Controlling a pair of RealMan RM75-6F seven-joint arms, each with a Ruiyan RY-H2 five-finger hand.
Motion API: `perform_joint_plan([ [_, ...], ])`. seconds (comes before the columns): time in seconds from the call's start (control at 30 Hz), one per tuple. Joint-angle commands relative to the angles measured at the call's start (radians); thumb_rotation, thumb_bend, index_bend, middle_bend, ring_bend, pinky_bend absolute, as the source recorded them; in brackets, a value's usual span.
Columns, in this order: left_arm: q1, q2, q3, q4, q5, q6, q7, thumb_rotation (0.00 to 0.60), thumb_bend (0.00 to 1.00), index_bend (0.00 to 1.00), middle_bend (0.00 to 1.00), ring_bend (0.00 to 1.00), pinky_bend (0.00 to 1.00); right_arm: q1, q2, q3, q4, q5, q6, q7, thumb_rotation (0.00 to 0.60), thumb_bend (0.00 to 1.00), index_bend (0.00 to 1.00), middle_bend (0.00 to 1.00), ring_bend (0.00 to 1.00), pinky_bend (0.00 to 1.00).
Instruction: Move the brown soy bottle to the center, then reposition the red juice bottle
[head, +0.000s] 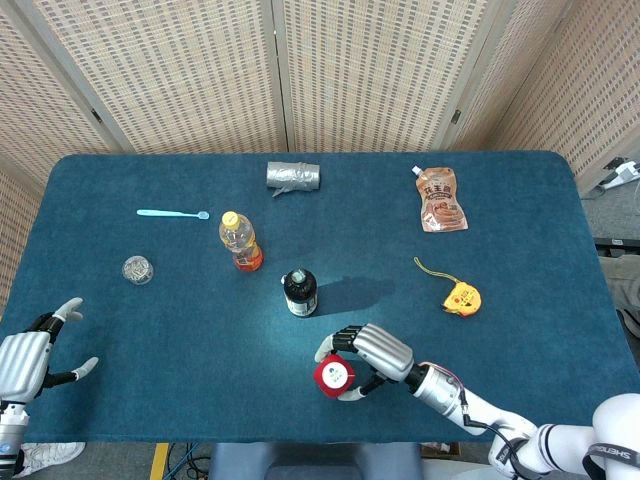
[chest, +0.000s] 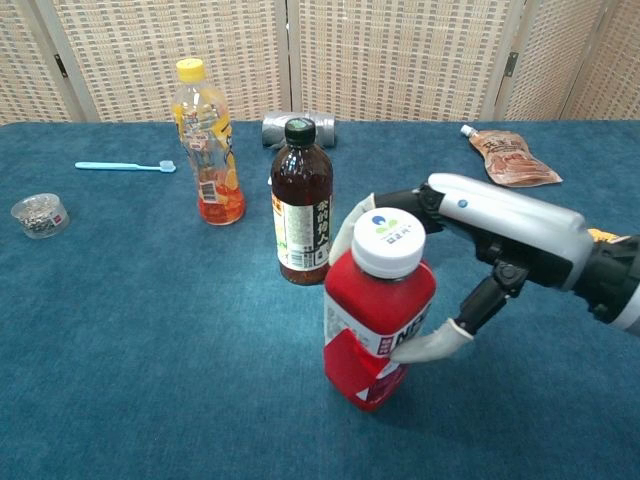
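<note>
The red juice bottle (head: 333, 376) (chest: 376, 322) with a white cap is just above the table near its front edge, tilted slightly, and my right hand (head: 372, 355) (chest: 480, 255) grips it around the body. The brown soy bottle (head: 299, 291) (chest: 302, 203) stands upright in the middle of the table, just behind and left of the red bottle. My left hand (head: 30, 355) hovers at the front left corner with its fingers spread, holding nothing; the chest view does not show it.
An orange drink bottle (head: 240, 241) (chest: 207, 143) stands left of the soy bottle. A light blue toothbrush (head: 173, 213), a small clear jar (head: 137, 269), a grey roll (head: 293, 177), a sauce pouch (head: 439, 199) and a yellow tape measure (head: 461, 298) lie on the blue table (head: 520, 250).
</note>
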Motion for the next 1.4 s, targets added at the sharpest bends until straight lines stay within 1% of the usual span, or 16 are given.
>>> perform_joint_plan([
  [0.03, 0.000, -0.003, 0.001, 0.000, 0.001, -0.001, 0.006, 0.600, 0.14, 0.15, 0.31, 0.25, 0.46, -0.024, 0.037, -0.005, -0.026, 0.008, 0.025, -0.022, 0.600, 0.00, 0.40, 0.51, 0.42, 0.44],
  [0.17, -0.001, -0.007, 0.001, 0.000, 0.002, -0.002, 0.018, 0.600, 0.14, 0.15, 0.31, 0.25, 0.46, -0.045, 0.061, -0.005, -0.029, 0.019, 0.045, -0.016, 0.600, 0.00, 0.40, 0.51, 0.42, 0.44],
  [0.3, -0.001, -0.008, 0.001, 0.001, -0.003, -0.005, 0.021, 0.600, 0.14, 0.15, 0.31, 0.25, 0.46, -0.062, 0.063, 0.001, -0.003, 0.035, 0.057, 0.011, 0.600, 0.00, 0.40, 0.51, 0.42, 0.44],
  [0.57, 0.002, -0.008, 0.004, 0.004, 0.002, -0.003, 0.018, 0.600, 0.14, 0.15, 0.31, 0.25, 0.46, -0.081, 0.032, 0.024, 0.080, 0.057, 0.075, 0.085, 0.600, 0.00, 0.40, 0.51, 0.42, 0.44],
  [0.77, 0.003, -0.008, 0.005, 0.008, 0.003, -0.003, 0.016, 0.600, 0.14, 0.15, 0.31, 0.25, 0.46, -0.090, 0.017, 0.030, 0.124, 0.068, 0.070, 0.118, 0.600, 0.00, 0.40, 0.51, 0.42, 0.44],
  [1.03, 0.002, -0.010, 0.005, 0.010, 0.001, -0.007, 0.019, 0.600, 0.14, 0.15, 0.31, 0.25, 0.46, -0.099, 0.000, 0.030, 0.162, 0.071, 0.063, 0.151, 0.600, 0.00, 0.40, 0.51, 0.42, 0.44],
  [1.4, 0.002, -0.008, 0.006, 0.008, 0.002, -0.008, 0.020, 0.600, 0.14, 0.15, 0.31, 0.25, 0.46, -0.109, -0.011, 0.026, 0.182, 0.068, 0.059, 0.170, 0.600, 0.00, 0.40, 0.51, 0.42, 0.44],
])
